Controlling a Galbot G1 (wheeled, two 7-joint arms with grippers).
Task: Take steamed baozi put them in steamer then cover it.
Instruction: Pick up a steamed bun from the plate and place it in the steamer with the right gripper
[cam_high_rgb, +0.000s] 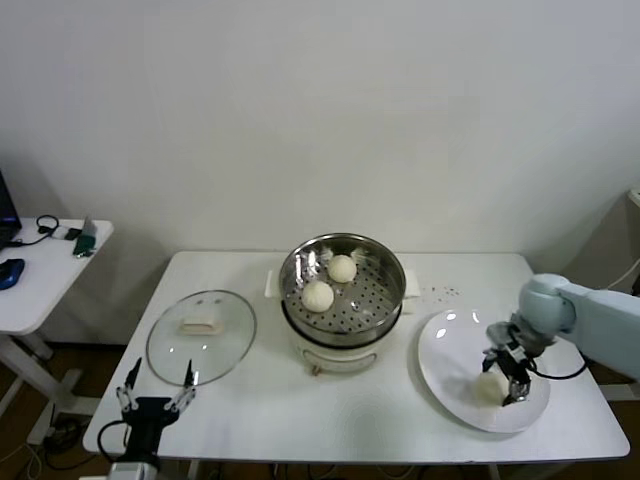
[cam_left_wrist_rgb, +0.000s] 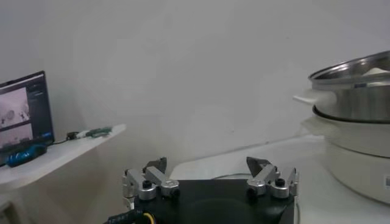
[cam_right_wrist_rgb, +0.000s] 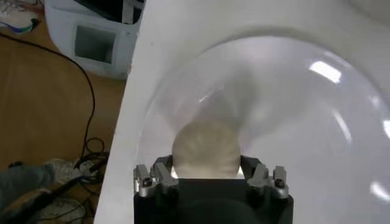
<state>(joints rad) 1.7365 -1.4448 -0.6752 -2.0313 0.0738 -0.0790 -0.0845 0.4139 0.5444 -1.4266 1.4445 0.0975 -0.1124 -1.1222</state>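
Steel steamer – two baozi inside | right gripper clasps round baozi on plate | left gripper parked, spread.

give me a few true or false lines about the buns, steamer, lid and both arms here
1. Two baozi lie in the steamer. True.
2. The glass lid covers the steamer. False: it lies on the table, left of the steamer.
3. The right gripper is down over the white plate with a baozi between its jaws. True.
4. The left gripper holds the lid. False: it is open and empty at the table's near left edge.
5. Three baozi sit on the plate. False: only one shows there.
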